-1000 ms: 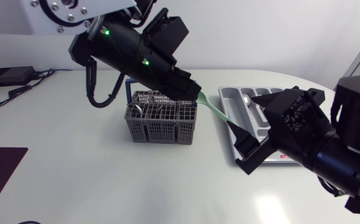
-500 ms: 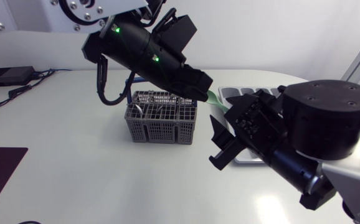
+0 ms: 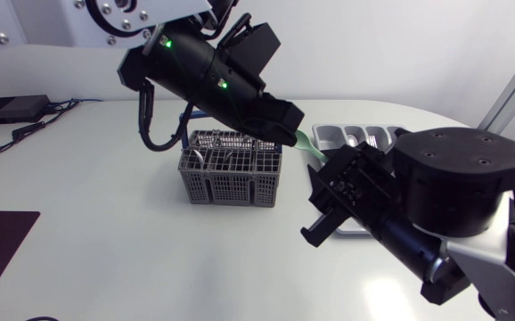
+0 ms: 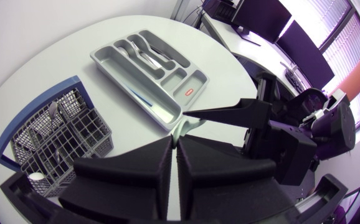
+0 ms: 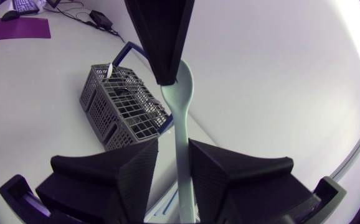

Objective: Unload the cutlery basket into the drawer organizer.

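Item: pale green spoon (image 3: pixel 305 143), in transit, at 2 o'clock of the cutlery basket (image 3: pixel 231 169) and clear above the table. Holder: left gripper (image 4: pixel 174 140), fingers closed almost flat together on the spoon near its bowl. Receiver: right gripper (image 5: pixel 173 143), fingers parted, the spoon's handle running down between them; a gap shows on at least one side, so no grip as yet. Change, over the last second: the left arm held the spoon almost still; the right arm swung in from 4 o'clock, turned its wrist and closed on the handle, and now covers much of the drawer organizer (image 3: pixel 329 134) in the head view. Reading: an arm-to-arm handover is set up but not completed. The right fingers need to close on the handle before the left ones let go. Destination: the organizer, at 3 o'clock of the basket, with several pieces already in its compartments. Outstanding: some metal cutlery (image 3: pixel 200 153) remains in the basket, so unloading is only partly done.
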